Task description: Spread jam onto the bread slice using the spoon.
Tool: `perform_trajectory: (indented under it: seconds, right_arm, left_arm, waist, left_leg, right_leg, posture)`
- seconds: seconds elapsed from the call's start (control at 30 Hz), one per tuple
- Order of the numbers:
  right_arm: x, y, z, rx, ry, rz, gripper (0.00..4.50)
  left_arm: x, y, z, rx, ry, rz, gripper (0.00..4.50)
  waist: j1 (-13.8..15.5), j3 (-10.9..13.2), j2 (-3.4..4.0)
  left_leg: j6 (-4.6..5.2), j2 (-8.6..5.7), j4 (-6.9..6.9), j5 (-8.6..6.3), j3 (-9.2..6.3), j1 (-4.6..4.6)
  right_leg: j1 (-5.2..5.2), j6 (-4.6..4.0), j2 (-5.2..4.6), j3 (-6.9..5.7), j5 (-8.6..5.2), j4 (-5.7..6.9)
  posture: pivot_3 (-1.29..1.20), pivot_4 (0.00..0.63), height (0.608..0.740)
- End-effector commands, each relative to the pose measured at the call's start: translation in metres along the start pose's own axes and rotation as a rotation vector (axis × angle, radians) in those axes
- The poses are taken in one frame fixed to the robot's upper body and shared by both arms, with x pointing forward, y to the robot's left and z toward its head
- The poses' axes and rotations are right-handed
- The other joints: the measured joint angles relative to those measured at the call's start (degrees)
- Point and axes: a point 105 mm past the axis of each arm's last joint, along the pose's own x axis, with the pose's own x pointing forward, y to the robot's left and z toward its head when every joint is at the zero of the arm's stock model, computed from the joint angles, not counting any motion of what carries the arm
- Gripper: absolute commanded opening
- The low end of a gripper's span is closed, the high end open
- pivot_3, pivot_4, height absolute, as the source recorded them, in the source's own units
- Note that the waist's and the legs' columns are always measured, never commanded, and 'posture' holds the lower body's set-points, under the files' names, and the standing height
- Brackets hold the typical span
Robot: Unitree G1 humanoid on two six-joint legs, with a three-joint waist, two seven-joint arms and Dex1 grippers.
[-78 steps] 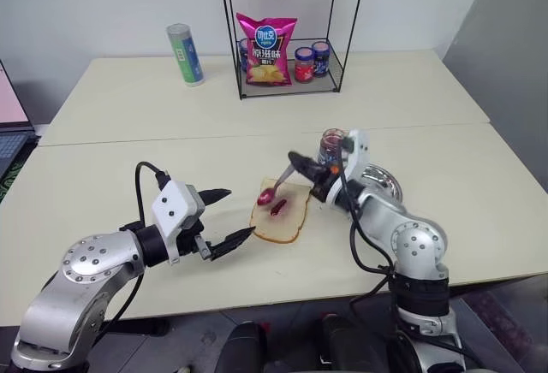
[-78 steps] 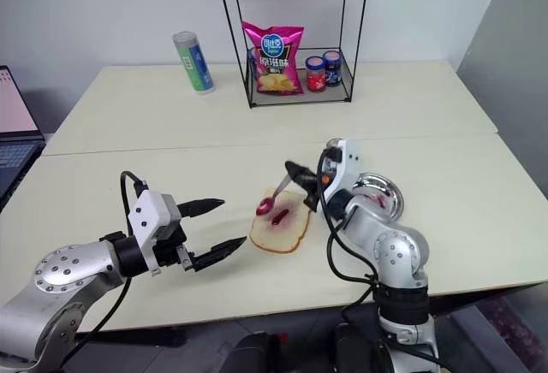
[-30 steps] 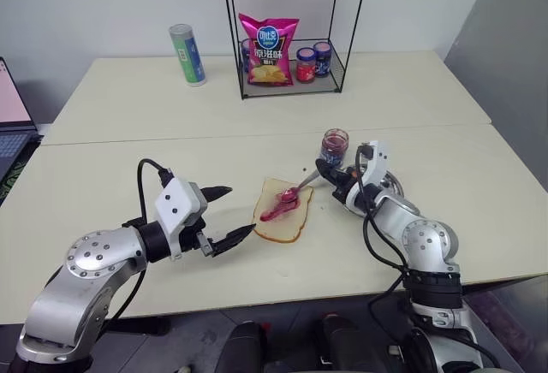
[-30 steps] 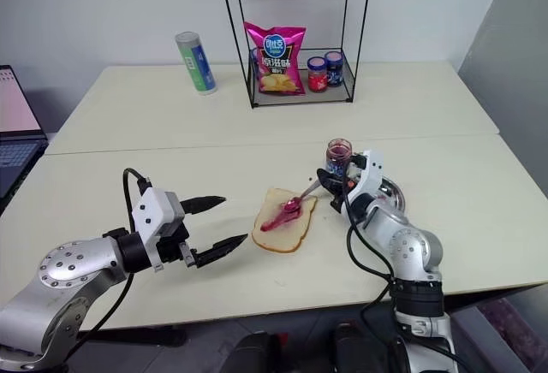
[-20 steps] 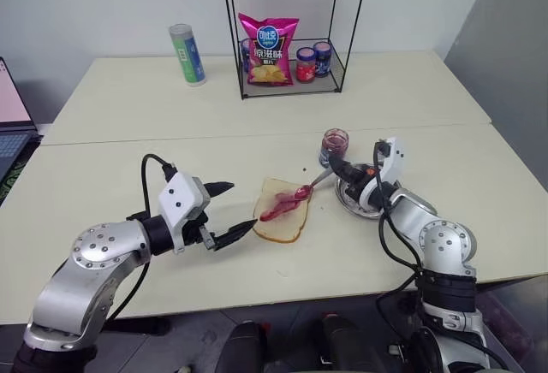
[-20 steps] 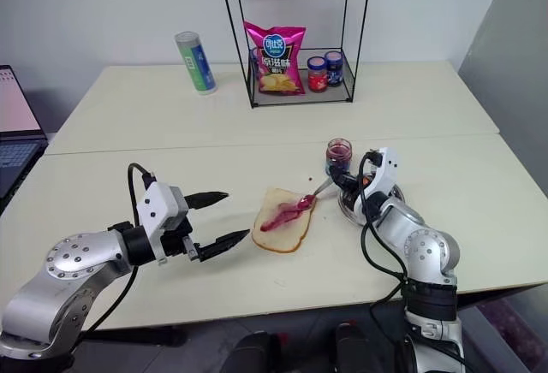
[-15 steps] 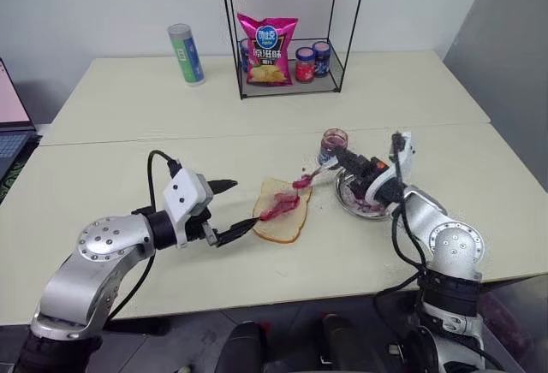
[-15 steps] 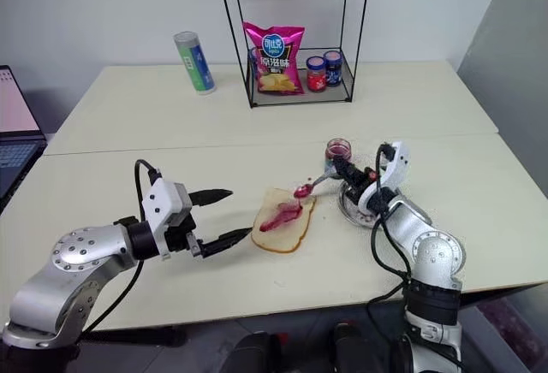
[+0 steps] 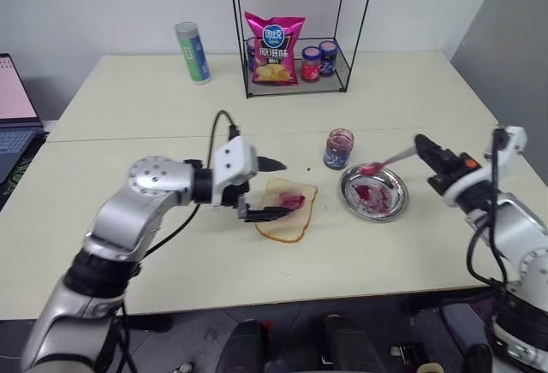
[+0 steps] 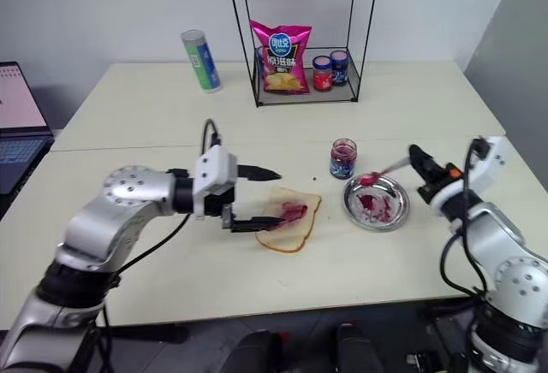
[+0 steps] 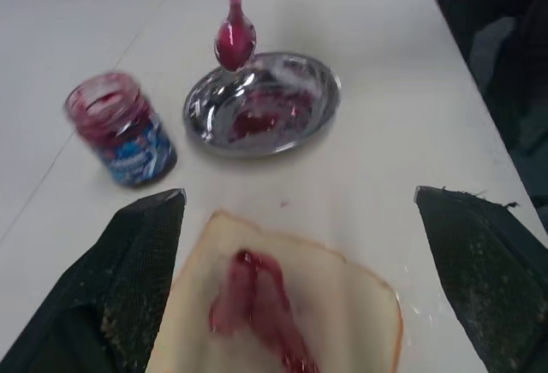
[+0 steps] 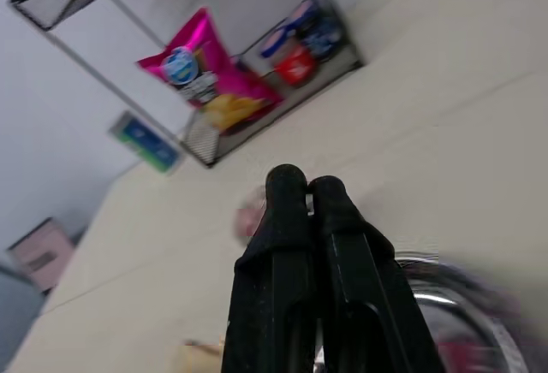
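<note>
The bread slice (image 9: 285, 217) lies flat on the table with a smear of jam (image 9: 295, 199) near its middle. My left gripper (image 9: 276, 190) stands open at the slice's left edge, one finger above it and one reaching over its middle; in the left wrist view the fingers (image 11: 128, 279) frame the bread slice (image 11: 342, 304). My right gripper (image 9: 423, 145) is shut on the spoon (image 9: 387, 162). It holds the spoon's jam-stained bowl (image 11: 235, 44) just above the round metal plate (image 9: 394, 206), which is smeared with jam.
An open jam jar (image 9: 339, 148) stands between the bread and the plate. At the back, a wire rack (image 9: 342, 82) holds a pink chip bag (image 9: 274, 48) and two small jars (image 9: 318, 59); a green and blue can (image 9: 192, 52) stands to its left. A laptop (image 9: 13, 108) sits at the far left.
My right gripper has lifted the spoon off the bread and carried it right, to above the plate. My left gripper has moved right, up to the bread's edge.
</note>
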Motion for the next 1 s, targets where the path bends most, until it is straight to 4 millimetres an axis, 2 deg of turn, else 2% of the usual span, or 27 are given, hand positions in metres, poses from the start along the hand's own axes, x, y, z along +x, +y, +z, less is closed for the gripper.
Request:
perform_trajectory:
  seconds: [0.03,0.13,0.27,0.5,0.7,1.0]
  right_arm:
    - [-0.007,-0.017,0.007,-0.037,-0.040,-0.035,0.06]
    - [-0.004,-0.027,0.002,-0.021,-0.033,-0.043,0.06]
    - [0.004,-0.035,-0.006,-0.007,-0.014,-0.040,0.06]
    - [0.016,-0.044,-0.017,0.024,0.010,-0.010,0.06]
    - [0.023,-0.066,-0.020,0.025,0.013,-0.047,0.06]
    - [0.025,-0.072,-0.010,0.027,-0.010,-0.056,1.96]
  left_arm:
    - [0.027,-0.001,0.005,0.057,-0.018,-0.074,4.50]
    - [0.039,-0.004,0.005,0.057,-0.028,-0.111,4.50]
    - [0.044,-0.008,0.001,0.059,-0.024,-0.126,4.50]
    - [0.041,-0.006,-0.004,0.055,-0.004,-0.087,4.50]
    - [0.033,-0.008,-0.008,0.041,0.010,-0.047,4.50]
    - [0.031,-0.006,-0.008,0.038,0.015,-0.031,4.50]
  waist:
    - [-0.43,0.00,0.00]
    - [-0.94,0.01,0.01]
    - [-0.85,0.02,0.02]
    - [-0.54,0.02,0.02]
    - [-0.57,0.02,0.02]
    - [-0.50,0.02,0.02]
  left_leg:
    - [0.00,0.05,0.00,0.00,0.03,0.00]
    - [0.01,0.12,0.02,0.00,0.02,0.05]
    - [0.02,0.24,-0.02,-0.01,-0.04,0.12]
    - [0.02,0.21,0.02,-0.01,-0.04,0.07]
    - [0.02,0.20,0.04,-0.01,-0.02,0.08]
    - [0.02,0.19,0.05,-0.01,-0.04,0.08]
  right_leg:
    - [-0.03,0.01,0.01,0.03,0.01,0.01]
    - [-0.02,0.01,0.13,0.05,0.01,0.09]
    - [-0.03,-0.02,0.31,0.02,-0.01,0.16]
    - [-0.03,-0.03,0.30,0.04,-0.01,0.12]
    - [-0.02,-0.02,0.28,0.06,0.00,0.13]
    - [0.00,-0.02,0.28,0.06,0.00,0.15]
  posture:
    - [0.00,0.150,0.740]
    - [0.00,0.150,0.740]
    - [0.00,0.150,0.740]
    - [0.00,0.150,0.740]
    - [0.00,0.150,0.740]
    - [0.00,0.150,0.740]
